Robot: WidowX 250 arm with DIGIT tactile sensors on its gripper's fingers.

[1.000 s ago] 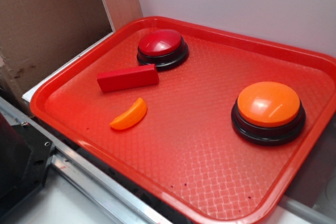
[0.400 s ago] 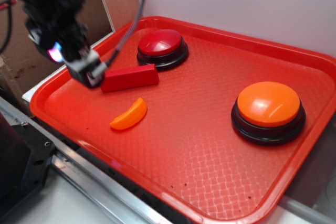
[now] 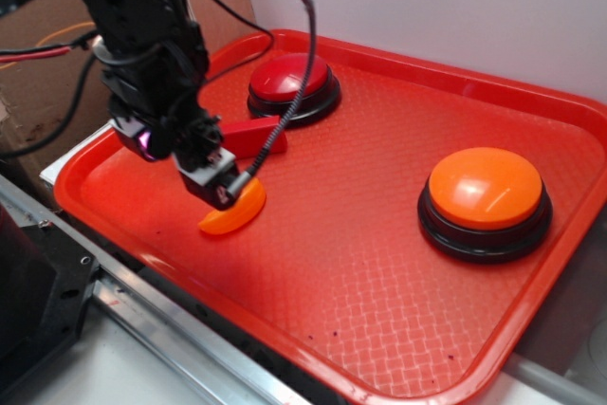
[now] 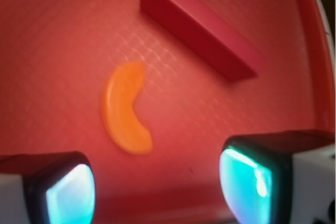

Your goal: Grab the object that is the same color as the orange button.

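The small orange crescent wedge (image 3: 234, 213) lies on the red tray (image 3: 379, 272) near its front left; my arm covers part of it. In the wrist view the wedge (image 4: 125, 108) lies ahead of the jaws and a little left of their middle. My gripper (image 3: 211, 180) hovers just above and left of the wedge, open and empty, also shown in the wrist view (image 4: 157, 184). Its pads (image 4: 242, 179) glow cyan. The large orange domed button (image 3: 485, 198) on a black base sits at the tray's right.
A red rectangular block (image 3: 248, 135) lies behind the wedge, partly hidden by the arm, and shows in the wrist view (image 4: 202, 31). A red domed button (image 3: 293, 85) on a black base sits at the back left. The tray's raised rim (image 3: 114, 220) runs close by the gripper.
My arm came into view from the upper left and moved down and right to just over the orange wedge. Objects on the tray have not moved.
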